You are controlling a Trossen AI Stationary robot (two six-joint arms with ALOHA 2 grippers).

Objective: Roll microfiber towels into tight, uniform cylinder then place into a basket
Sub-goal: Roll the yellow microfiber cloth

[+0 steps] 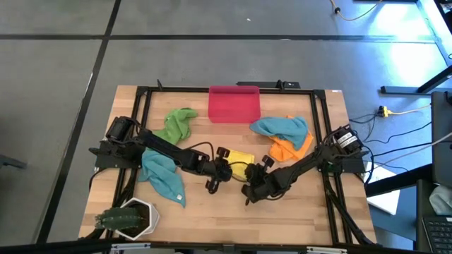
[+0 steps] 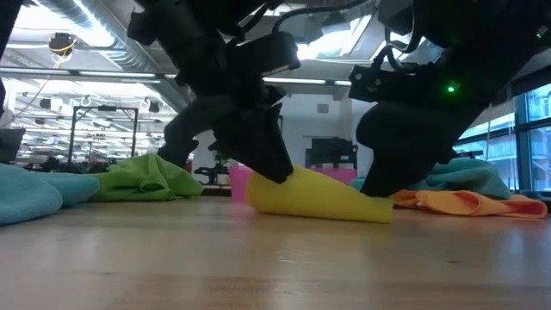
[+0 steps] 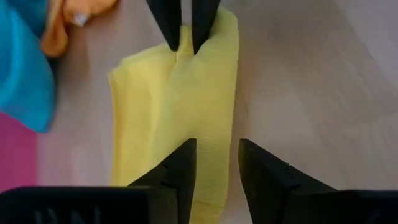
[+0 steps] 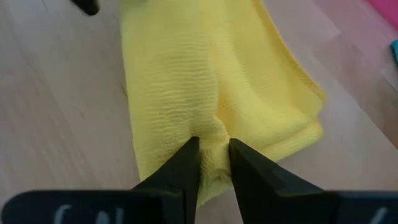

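A grey concrete floor (image 1: pixel 176 56) crossed by dark lines surrounds the table; beyond, bright ceiling strip lights (image 2: pixel 65 77) and tall windows (image 2: pixel 529 129).

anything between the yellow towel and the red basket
Nothing visible does. The yellow towel lies mid-table, pinched by the right claw; bare wood runs to the basket at the far edge.
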